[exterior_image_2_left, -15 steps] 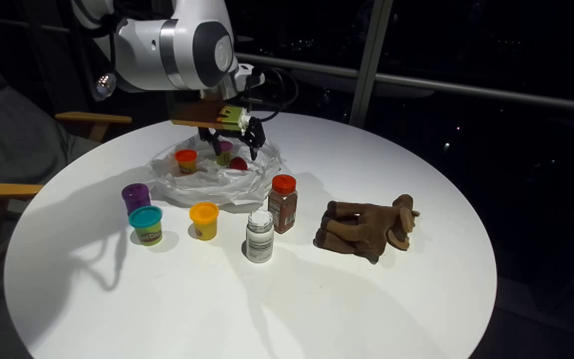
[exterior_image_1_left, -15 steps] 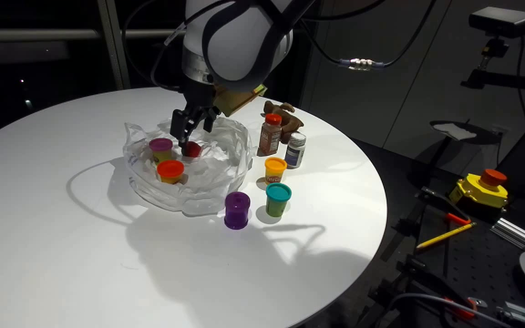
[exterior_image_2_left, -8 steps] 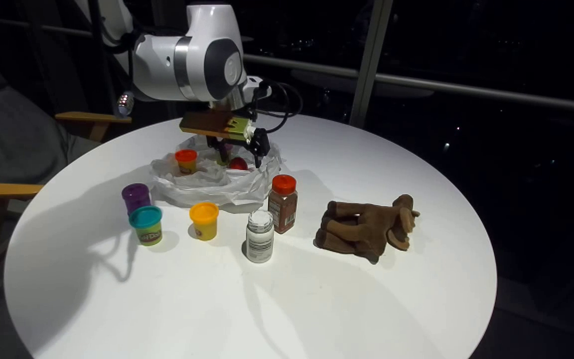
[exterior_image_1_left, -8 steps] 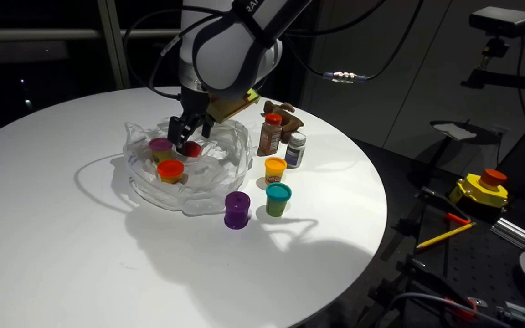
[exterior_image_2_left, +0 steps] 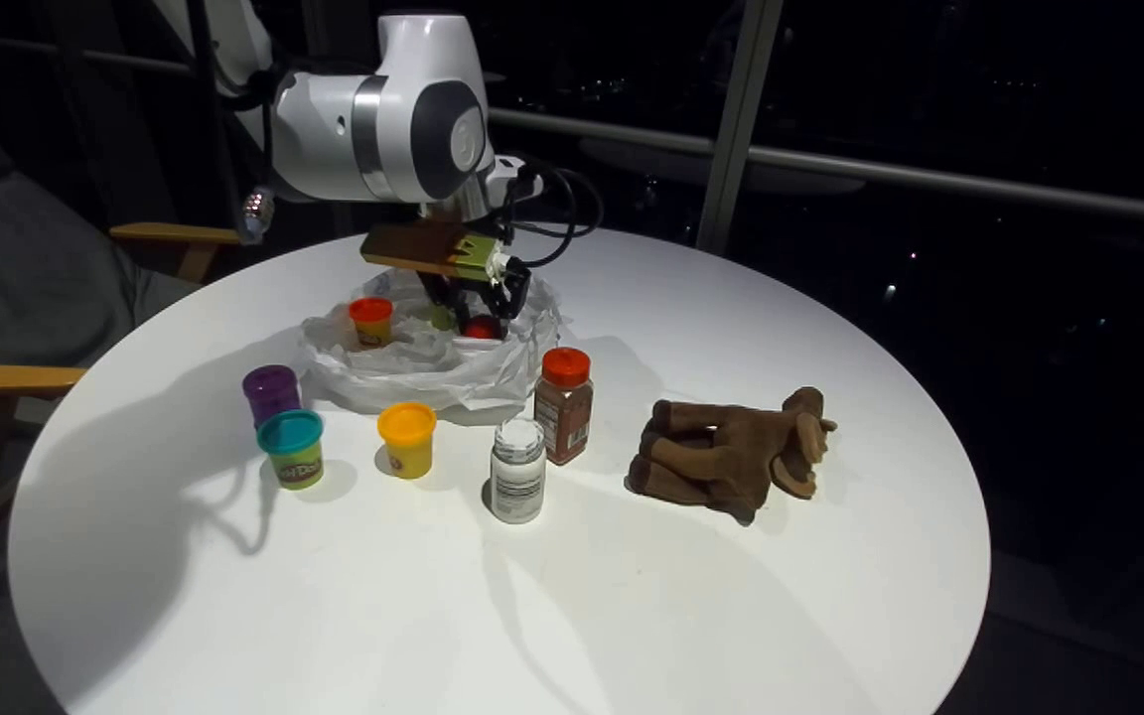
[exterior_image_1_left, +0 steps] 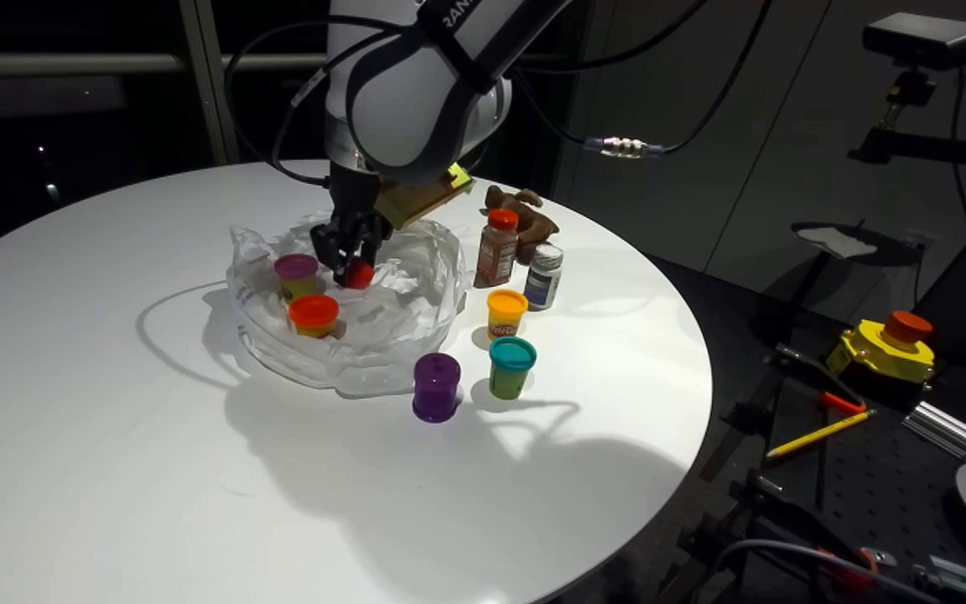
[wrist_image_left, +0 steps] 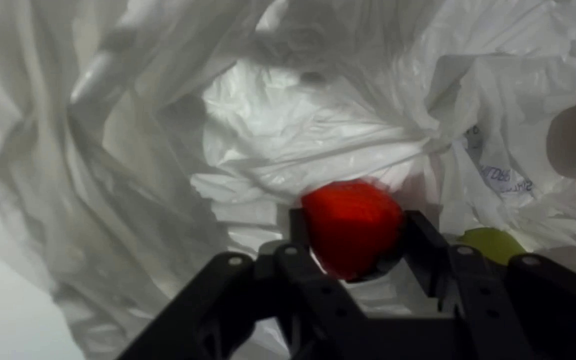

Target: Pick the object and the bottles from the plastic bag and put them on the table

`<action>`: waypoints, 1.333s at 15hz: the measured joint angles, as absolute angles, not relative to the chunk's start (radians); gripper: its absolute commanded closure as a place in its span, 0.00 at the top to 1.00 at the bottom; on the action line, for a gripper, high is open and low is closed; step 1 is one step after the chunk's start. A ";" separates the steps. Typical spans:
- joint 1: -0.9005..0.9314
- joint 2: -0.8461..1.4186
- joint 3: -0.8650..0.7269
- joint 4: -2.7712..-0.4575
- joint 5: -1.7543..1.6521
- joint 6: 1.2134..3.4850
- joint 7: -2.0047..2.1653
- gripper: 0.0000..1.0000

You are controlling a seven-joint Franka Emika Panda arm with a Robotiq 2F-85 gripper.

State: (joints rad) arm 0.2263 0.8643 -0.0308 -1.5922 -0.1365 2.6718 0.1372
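White table [exterior_image_2_left: 413, 596], plastic bag [exterior_image_2_left: 413, 375], purple container [exterior_image_2_left: 272, 394], four tubs [exterior_image_2_left: 408, 444], two bottles [exterior_image_2_left: 517, 475], brown toy [exterior_image_2_left: 726, 455]

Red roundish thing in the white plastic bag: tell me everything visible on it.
The red roundish object is bright red with a slightly uneven outline; in the wrist view a dark area, part or shadow, shows at its lower edge. Blur hides surface detail, so material is unclear. It is inside the crumpled white plastic bag, near the purple-lidded yellow-green tub. The black two-fingered hand has a finger against each side, apparently gripping it. Whether it touches the bag beneath can't be told.
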 measured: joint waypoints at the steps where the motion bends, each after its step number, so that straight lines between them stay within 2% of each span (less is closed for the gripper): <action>1: 0.227 0.863 -0.031 -1.592 -0.136 2.673 0.140 0.25; 7: 0.247 0.846 -0.039 -1.595 -0.138 2.714 0.172 0.25; 14: 0.391 0.705 -0.119 -1.709 -0.210 2.701 0.279 0.25; 20: 0.439 0.535 0.015 -1.906 -0.206 2.556 0.290 0.25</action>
